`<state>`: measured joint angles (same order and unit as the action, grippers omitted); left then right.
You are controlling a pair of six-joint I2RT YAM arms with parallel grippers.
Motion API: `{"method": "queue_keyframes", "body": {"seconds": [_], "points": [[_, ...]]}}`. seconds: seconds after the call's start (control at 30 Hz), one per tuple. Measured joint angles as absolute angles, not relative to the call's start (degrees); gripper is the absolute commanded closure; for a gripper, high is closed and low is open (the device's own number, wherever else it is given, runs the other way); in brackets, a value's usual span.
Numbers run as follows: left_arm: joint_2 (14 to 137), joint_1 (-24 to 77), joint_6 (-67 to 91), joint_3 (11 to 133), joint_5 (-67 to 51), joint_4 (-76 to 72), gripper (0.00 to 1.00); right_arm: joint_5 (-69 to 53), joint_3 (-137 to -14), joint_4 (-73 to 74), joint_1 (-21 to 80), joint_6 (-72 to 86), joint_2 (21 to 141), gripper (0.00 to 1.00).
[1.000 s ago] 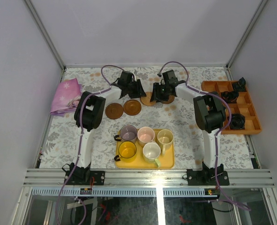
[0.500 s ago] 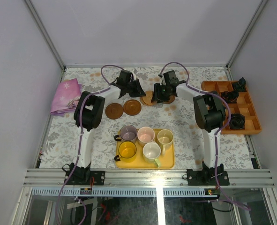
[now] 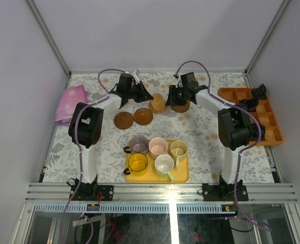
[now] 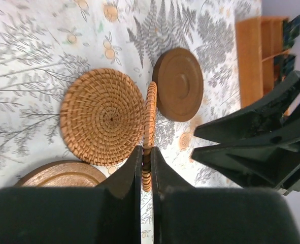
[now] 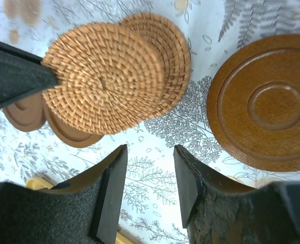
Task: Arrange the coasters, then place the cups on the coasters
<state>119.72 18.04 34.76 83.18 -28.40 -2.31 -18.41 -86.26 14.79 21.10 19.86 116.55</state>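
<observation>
Pink cloth (image 3: 71, 104): lies at the far-left edge of the table, well apart from me.
My left gripper (image 4: 146, 148): clamped tight on the rim of a woven coaster (image 4: 151, 109); I hold it up at a tilt above the table.
Second woven coaster (image 4: 103, 123): flat on the table, just beneath the one I hold.
Left wooden coaster (image 3: 123, 120) and middle wooden coaster (image 3: 143, 116): flat, side by side, on the near side of my left gripper.
Five cups (image 3: 158, 147): all on the yellow tray (image 3: 183, 177), between my two arms, none on a coaster.
My right gripper (image 5: 148, 150): jaws apart, nothing between them, hovering over the table.
Right wooden coaster (image 5: 264, 101): flat, just right of the woven pair.
Orange box (image 3: 271, 137): far-right edge.
</observation>
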Motion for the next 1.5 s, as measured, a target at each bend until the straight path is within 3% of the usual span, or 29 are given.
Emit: {"method": "queue_keyframes", "body": {"seconds": [0.2, 0.47, 1.07, 1.2, 1.43, 1.47, 1.5], "points": [[114.8, 13.6, 37.8, 78.2, -28.9, -6.8, 1.00, -17.3, -86.7, 14.5, 21.1, 18.7, 112.9, 0.58], [109.1, 9.5, 39.9, 68.8, -25.0, -9.3, 1.00, -17.1, -91.4, 16.7, 21.1, 16.4, 116.9, 0.68], [104.4, 3.8, 38.8, 62.2, -6.3, -8.7, 0.98, -24.9, -100.1, 19.4, 21.3, 10.7, 123.9, 0.69], [104.4, 3.7, 38.1, 62.9, -2.0, -6.0, 0.84, -25.3, -101.0, 20.4, 21.7, 10.2, 125.7, 0.68], [104.4, 3.7, 37.2, 63.4, 4.2, -1.8, 0.36, -25.6, -105.0, 21.6, 21.9, 10.0, 131.0, 0.68], [104.3, 3.7, 37.2, 63.4, 4.7, -1.4, 0.25, -25.6, -105.4, 21.6, 21.9, 10.0, 131.5, 0.68], [104.1, 3.7, 37.3, 63.4, 5.4, -0.8, 0.21, -25.6, -105.8, 21.7, 21.9, 10.0, 132.0, 0.68]]}}
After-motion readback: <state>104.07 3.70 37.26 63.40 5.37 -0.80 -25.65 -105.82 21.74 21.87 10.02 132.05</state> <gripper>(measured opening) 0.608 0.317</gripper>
